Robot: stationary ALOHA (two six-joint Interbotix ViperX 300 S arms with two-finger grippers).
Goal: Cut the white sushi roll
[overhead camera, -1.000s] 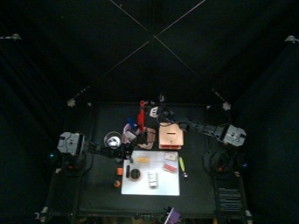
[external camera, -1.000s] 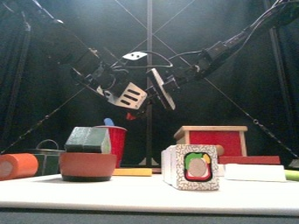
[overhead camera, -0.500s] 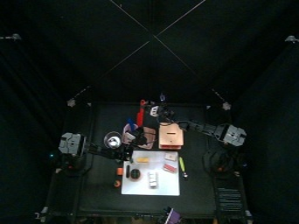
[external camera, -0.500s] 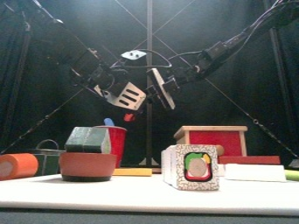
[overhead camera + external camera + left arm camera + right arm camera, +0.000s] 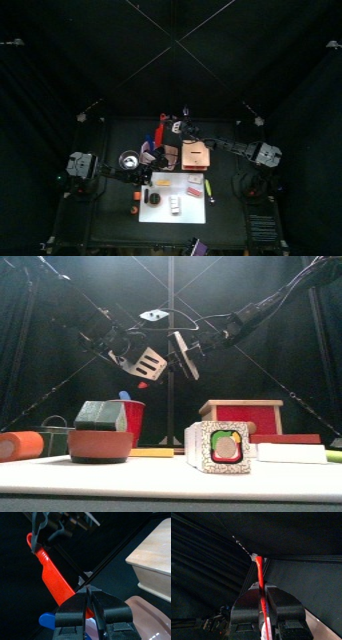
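held high above the tabletop's middle: left gripper (image 5: 134, 356) partly open, right gripper (image 5: 181, 344) clamped on a red-handled knife (image 5: 260, 594).

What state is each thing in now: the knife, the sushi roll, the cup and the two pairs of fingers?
Red-handled knife: held high above the table, between both arms.
Right fingers: shut on the knife.
Left fingers: partly open, not on the knife.
White sushi roll with dark inner ring: whole, uncut, on the flat white board.
Red plastic cup: upright.
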